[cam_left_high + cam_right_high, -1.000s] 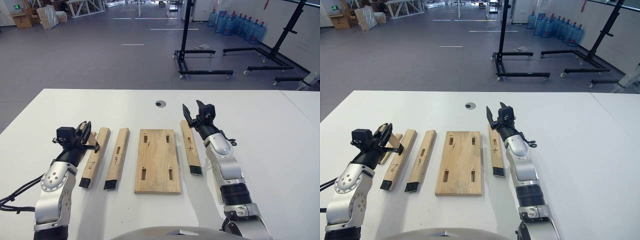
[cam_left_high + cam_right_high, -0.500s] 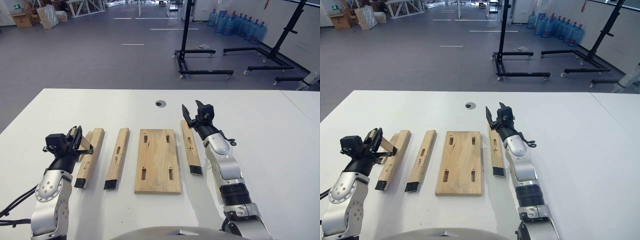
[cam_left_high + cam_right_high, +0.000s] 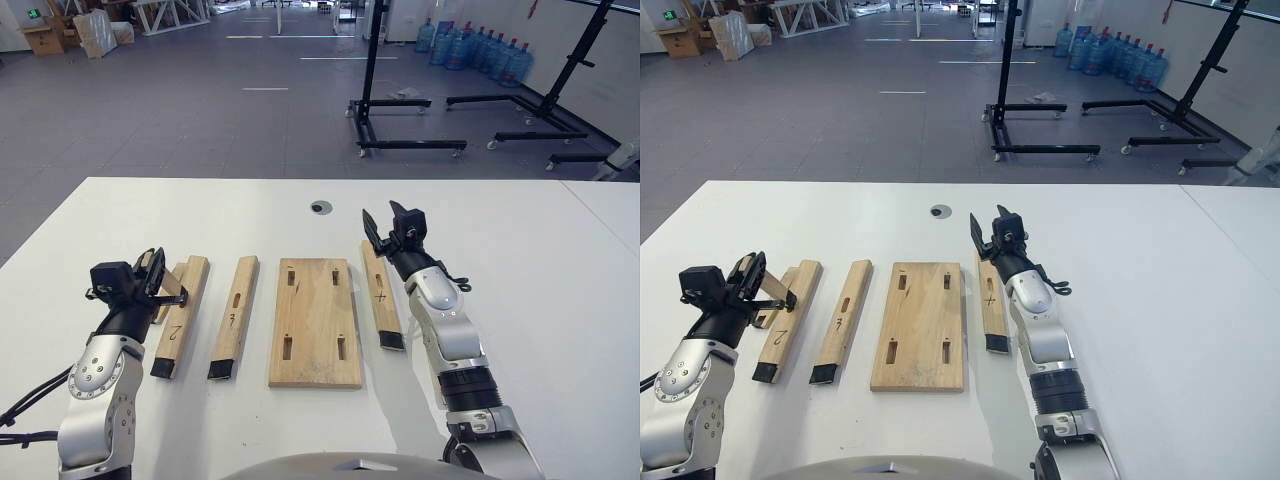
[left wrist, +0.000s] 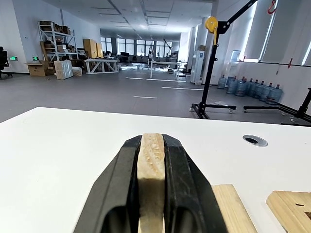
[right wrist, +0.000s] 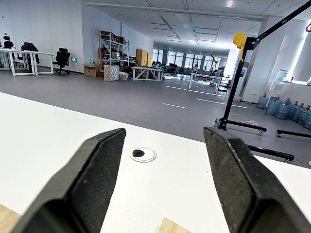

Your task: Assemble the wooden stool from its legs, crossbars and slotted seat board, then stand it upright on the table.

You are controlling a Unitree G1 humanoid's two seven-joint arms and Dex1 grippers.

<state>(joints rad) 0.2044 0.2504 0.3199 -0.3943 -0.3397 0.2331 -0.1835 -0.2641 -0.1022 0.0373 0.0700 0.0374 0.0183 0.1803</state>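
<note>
My left gripper (image 3: 157, 278) is shut on a short wooden bar (image 4: 150, 165) at the table's left side, its black fingers (image 4: 124, 174) pressed against both faces. Right beside it lies a leg marked 2 (image 3: 178, 318), then a second leg (image 3: 233, 315), both with black caps at their near ends. The slotted seat board (image 3: 315, 322) lies flat in the middle. A third leg (image 3: 381, 296) lies to its right. My right gripper (image 3: 385, 228) hovers open above that leg's far end, nothing between its fingers (image 5: 92, 179).
A round cable hole (image 3: 321, 207) sits in the white table (image 3: 520, 260) behind the seat board. Bare tabletop extends to the right and far side. Black wheeled racks (image 3: 405, 100) stand on the floor beyond the table.
My left gripper has drawn back to the left with the short bar in it, and the leg marked 2 has shifted slightly left. The right arm has barely moved.
</note>
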